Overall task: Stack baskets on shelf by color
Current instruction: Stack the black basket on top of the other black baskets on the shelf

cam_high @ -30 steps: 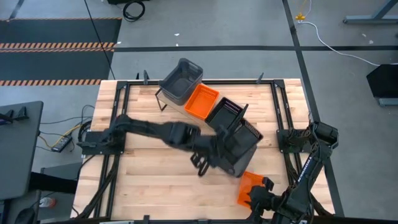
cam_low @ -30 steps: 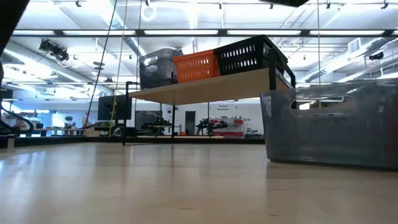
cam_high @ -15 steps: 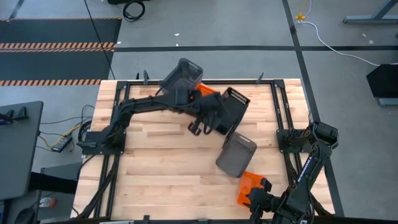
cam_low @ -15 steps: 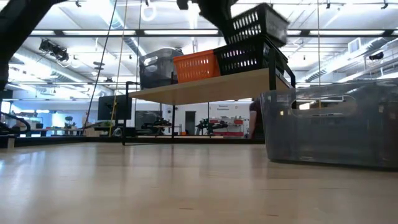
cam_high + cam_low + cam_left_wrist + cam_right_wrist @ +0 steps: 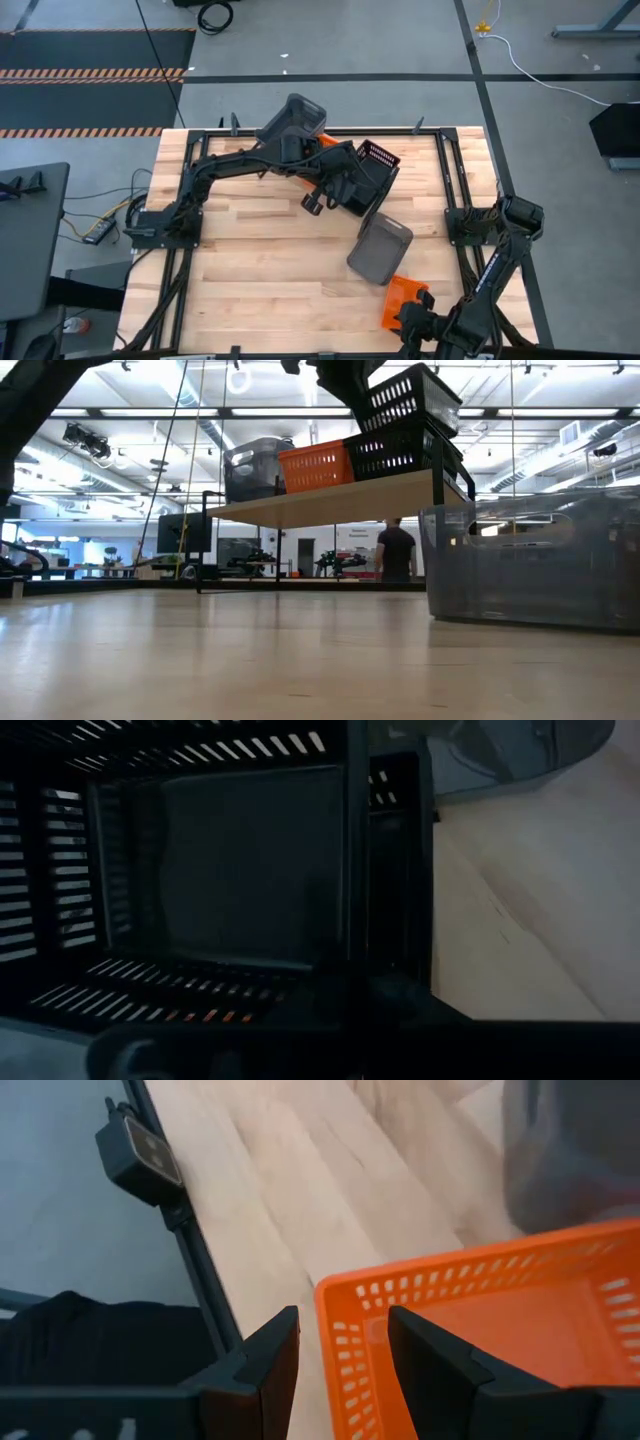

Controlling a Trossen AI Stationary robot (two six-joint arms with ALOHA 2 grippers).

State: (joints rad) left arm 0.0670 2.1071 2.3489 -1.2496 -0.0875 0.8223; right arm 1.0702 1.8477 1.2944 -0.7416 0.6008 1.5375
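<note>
On the shelf (image 5: 330, 500) stand a grey basket (image 5: 250, 468), an orange basket (image 5: 312, 466) and a black slotted basket (image 5: 400, 452). My left gripper (image 5: 335, 192) is shut on a second black basket (image 5: 368, 168), tilted just above the shelf's black one. A grey basket (image 5: 380, 248) lies on the table. An orange basket (image 5: 400, 298) sits near the table's near edge. My right gripper (image 5: 342, 1360) is open, one finger on either side of that orange basket's end wall (image 5: 345, 1320), with no plain contact. My left gripper holds the second black basket (image 5: 412, 395) by its end wall toward the table's left (image 5: 372, 395); the fingers themselves are hidden in shadow in the wrist view. The basket is tilted and lifted, its lower side right over the rim of the shelf's black basket (image 5: 405, 430).
The shelf runs slantwise across the table's far half on thin black end frames (image 5: 205, 540). The table's grey basket fills the right of the low view (image 5: 530, 565). Bare wood lies across the table's left and middle (image 5: 260, 260). A person (image 5: 396, 552) stands far off in the room.
My left gripper has carried the black basket from beside the table's grey basket toward the far edge, to above the shelf's black basket. In the last half second it has only settled slightly there. The grey basket on the table stayed where it was.
</note>
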